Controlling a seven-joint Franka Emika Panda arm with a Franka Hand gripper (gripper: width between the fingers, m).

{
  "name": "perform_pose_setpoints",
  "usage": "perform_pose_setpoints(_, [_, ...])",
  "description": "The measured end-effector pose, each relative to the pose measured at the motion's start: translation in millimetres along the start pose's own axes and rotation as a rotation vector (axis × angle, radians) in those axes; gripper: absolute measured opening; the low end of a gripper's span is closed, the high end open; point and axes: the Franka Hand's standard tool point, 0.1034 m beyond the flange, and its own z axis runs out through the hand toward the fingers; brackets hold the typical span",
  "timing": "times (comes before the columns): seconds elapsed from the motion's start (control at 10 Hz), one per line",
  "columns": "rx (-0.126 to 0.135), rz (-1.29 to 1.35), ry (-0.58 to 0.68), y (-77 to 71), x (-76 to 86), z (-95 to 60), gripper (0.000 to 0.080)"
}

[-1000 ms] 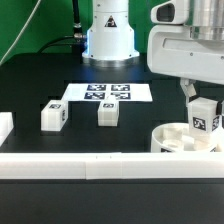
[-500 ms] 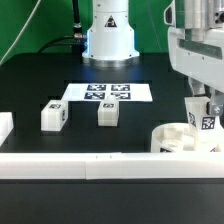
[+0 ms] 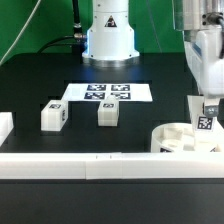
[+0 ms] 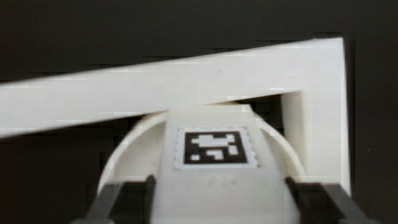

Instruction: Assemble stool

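The round white seat (image 3: 172,138) lies at the exterior view's right, close to the front rail. My gripper (image 3: 207,110) hangs over its right side, shut on a white leg (image 3: 205,125) with a square tag. That leg is upright, its lower end at the seat's top; I cannot tell whether they touch. In the wrist view the tagged leg (image 4: 214,150) sits between my two dark fingers (image 4: 128,200), with the seat's curved edge (image 4: 139,140) behind it. Two more legs (image 3: 53,116) (image 3: 108,113) lie loose on the black table.
The marker board (image 3: 107,93) lies flat in front of the robot base (image 3: 108,35). A long white rail (image 3: 90,166) runs along the front, and meets another at a corner (image 4: 311,70). A white block (image 3: 4,127) sits at the exterior view's left edge.
My gripper has kept the leg nearly in place, over the seat's right side. The loose legs and the seat have not moved.
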Motion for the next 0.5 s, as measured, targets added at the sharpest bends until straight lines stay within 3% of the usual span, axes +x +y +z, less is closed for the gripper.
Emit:
perform_pose_setpoints(0.1, [0.044, 0.181, -0.035, 1.0, 2.4, 0.3, 0.0338])
perform_pose_setpoints(0.2, [0.064, 0.277, -0.057, 3.5, 2.3, 0.1, 0.0338])
perform_pose_setpoints(0.4, [0.097, 0.432, -0.096, 2.7, -0.7, 0.6, 0.0338])
perform_pose_setpoints(0.5, [0.096, 0.464, -0.107, 3.1, -0.1, 0.7, 0.0338])
